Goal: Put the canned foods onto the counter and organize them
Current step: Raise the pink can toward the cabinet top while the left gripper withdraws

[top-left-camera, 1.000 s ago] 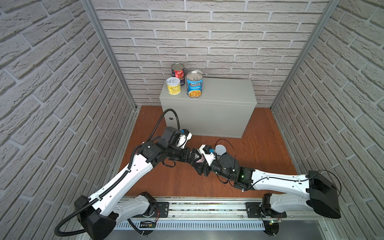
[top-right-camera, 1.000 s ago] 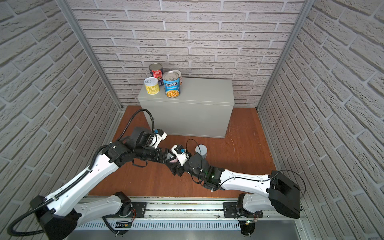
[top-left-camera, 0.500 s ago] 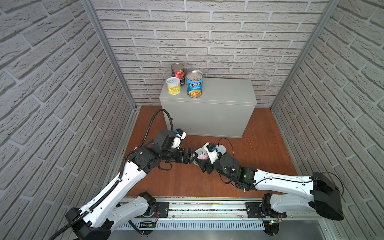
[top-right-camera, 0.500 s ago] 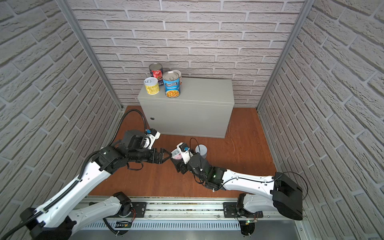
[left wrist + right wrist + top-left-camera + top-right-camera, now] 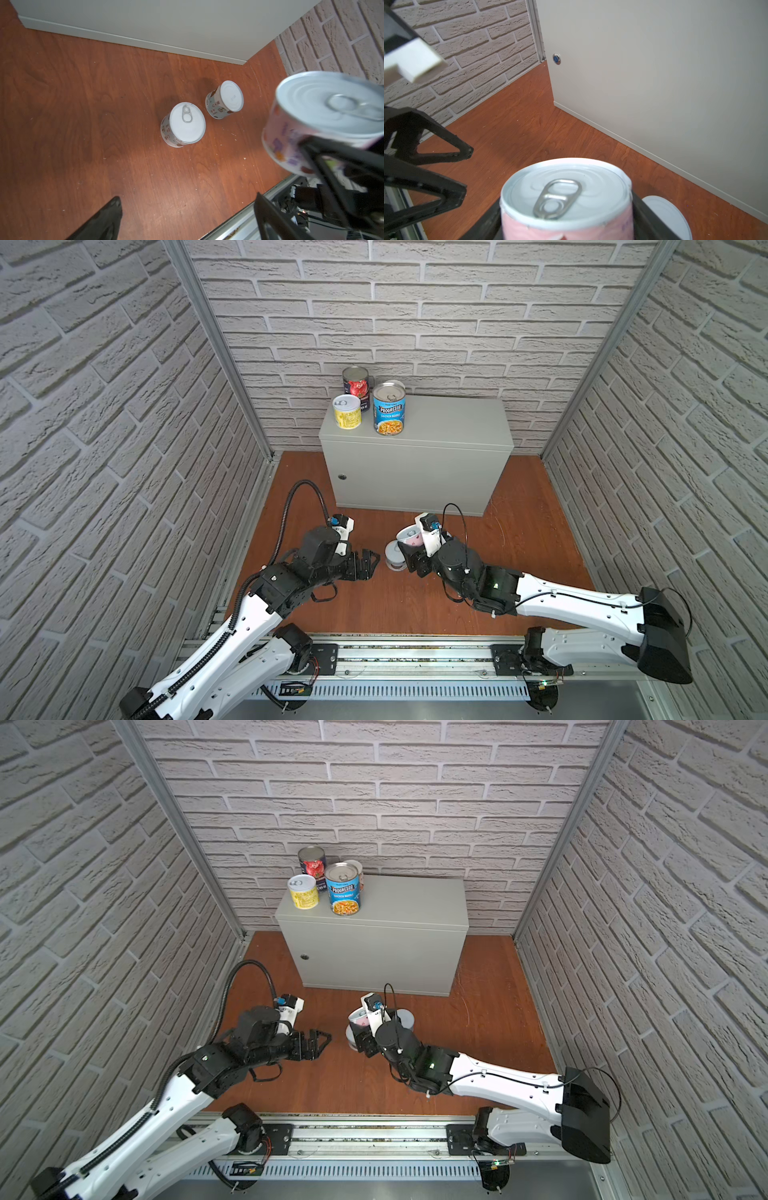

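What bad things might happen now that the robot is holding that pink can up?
1. The pink can could slip from the right tool and drop onto the white-topped can on the floor close below it.
2. The left tool, open and empty, sits close by; the two arms might bump as the can goes up.
3. On the counter, cans crowd one corner; setting this one too near could tip the tall blue soup can.

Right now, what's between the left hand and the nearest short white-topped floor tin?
Only bare reddish-brown wooden floor lies between the open left hand and the short white-topped tin, in both top views.
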Motion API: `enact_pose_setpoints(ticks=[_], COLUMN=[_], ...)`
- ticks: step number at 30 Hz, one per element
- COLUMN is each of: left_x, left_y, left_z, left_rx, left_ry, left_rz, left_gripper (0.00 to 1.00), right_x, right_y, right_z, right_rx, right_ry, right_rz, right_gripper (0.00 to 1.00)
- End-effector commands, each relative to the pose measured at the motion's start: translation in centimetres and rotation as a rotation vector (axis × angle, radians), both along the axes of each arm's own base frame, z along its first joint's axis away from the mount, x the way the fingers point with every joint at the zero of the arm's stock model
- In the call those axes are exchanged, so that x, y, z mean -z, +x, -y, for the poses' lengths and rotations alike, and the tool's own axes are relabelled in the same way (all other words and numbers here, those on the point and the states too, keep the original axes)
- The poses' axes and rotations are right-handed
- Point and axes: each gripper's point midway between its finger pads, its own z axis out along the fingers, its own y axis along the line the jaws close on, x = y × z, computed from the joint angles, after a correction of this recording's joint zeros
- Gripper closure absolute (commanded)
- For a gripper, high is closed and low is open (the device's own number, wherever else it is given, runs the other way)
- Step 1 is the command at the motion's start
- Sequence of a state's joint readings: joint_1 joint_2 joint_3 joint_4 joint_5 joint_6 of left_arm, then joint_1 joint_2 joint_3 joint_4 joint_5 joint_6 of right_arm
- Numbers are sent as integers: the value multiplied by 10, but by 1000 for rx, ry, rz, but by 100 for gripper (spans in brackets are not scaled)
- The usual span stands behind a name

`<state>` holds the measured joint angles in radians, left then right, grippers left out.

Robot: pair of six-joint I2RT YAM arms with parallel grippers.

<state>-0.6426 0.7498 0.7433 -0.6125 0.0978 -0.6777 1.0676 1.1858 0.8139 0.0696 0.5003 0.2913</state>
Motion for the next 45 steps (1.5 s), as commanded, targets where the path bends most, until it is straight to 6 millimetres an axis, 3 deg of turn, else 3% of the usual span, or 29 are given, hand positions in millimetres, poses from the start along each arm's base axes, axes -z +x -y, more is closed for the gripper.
enact_pose_setpoints(ticks=[1, 5, 11, 17, 23, 29, 36, 45], left_x=[-4, -4, 26, 49, 52, 49, 50, 45], left_y=[16, 18, 31, 38, 42, 36, 31, 30], left_z=[-3, 4, -8, -10, 0, 2, -4, -15], left_rx=[-60, -48, -102, -94, -48, 1, -14, -36], left_ry=[-22, -85, -9, 25, -31, -57, -71, -18], left_rz=[87, 126, 191, 255, 383, 479, 502, 532], left_gripper=[2, 2, 2, 2, 2, 2, 2, 2], right_x=[-50, -61, -77, -112, -151, -192, -239, -269], right_y=[5, 5, 1, -6, -9, -4, 19, 61], right_z=[15, 30, 54, 74, 88, 89, 89, 66], right_rx=[79, 135, 187, 190, 195, 183, 181, 50], right_ry=[121, 120, 101, 118, 140, 96, 72, 55], right_rz=[69, 73, 88, 134, 191, 256, 334, 372], right_gripper=[48, 48, 48, 47, 47, 46, 46, 46])
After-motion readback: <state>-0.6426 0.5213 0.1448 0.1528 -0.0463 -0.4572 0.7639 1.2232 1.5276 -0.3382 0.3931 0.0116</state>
